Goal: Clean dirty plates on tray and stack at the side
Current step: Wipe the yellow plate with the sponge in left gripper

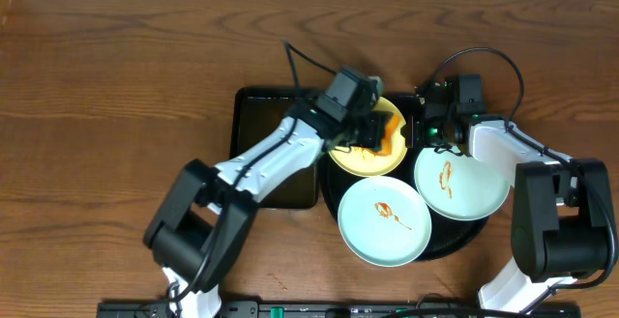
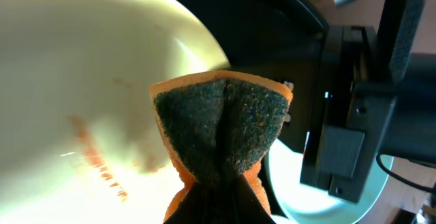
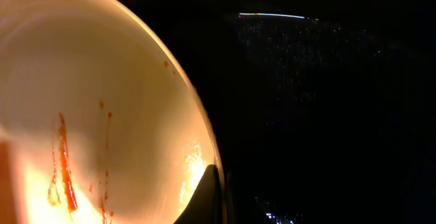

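Note:
A pale yellow plate (image 1: 360, 160) streaked with orange-red sauce lies at the back of the round black tray (image 1: 455, 238). My left gripper (image 1: 375, 125) is shut on an orange sponge (image 2: 221, 132) whose dark green scouring face is turned away from that plate (image 2: 82, 81). My right gripper (image 1: 427, 130) is shut on the yellow plate's right rim (image 3: 197, 135), with one finger (image 3: 208, 197) lying inside the edge. Two mint-white plates, one (image 1: 384, 221) at the front and one (image 1: 462, 183) to the right, lie on the tray, each with a sauce smear.
A smaller rectangular black tray (image 1: 266, 154) sits left of the round one, under my left forearm. Brown wooden table (image 1: 116, 96) surrounds both trays. The right arm's wrist block (image 2: 354, 115) stands close beside the sponge.

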Robot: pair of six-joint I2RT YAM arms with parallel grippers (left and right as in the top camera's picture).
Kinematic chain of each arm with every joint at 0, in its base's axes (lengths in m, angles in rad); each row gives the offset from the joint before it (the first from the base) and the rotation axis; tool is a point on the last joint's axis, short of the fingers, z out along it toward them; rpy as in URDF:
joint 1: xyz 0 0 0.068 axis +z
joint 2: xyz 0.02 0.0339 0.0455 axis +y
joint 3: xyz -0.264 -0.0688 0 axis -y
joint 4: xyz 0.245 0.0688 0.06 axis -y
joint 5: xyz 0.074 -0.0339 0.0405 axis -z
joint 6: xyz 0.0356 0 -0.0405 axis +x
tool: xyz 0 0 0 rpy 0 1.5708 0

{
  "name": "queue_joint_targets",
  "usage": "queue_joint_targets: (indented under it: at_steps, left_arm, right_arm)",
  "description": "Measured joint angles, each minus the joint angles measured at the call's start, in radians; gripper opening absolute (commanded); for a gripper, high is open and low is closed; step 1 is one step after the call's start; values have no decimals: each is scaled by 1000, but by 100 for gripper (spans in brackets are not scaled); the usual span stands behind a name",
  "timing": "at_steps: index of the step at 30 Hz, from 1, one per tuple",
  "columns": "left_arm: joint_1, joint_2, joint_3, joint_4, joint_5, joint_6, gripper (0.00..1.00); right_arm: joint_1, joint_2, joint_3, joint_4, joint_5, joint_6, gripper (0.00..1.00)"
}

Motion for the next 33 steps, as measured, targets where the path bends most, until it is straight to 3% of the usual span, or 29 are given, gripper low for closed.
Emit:
queue_joint_targets:
  at_steps: [8,17,33]
  left_arm:
    - [-41,101,0,67,-14,-32,8]
    - [-43,111,0,69,-245,-33,7]
    - [-10,57,30,-174,-376,3,7]
  right_arm:
    - [0,0,0,-2,0,0,1]
    - [0,0,4,-12,0,3,1]
    - [6,0,5,-22,-15,4,1]
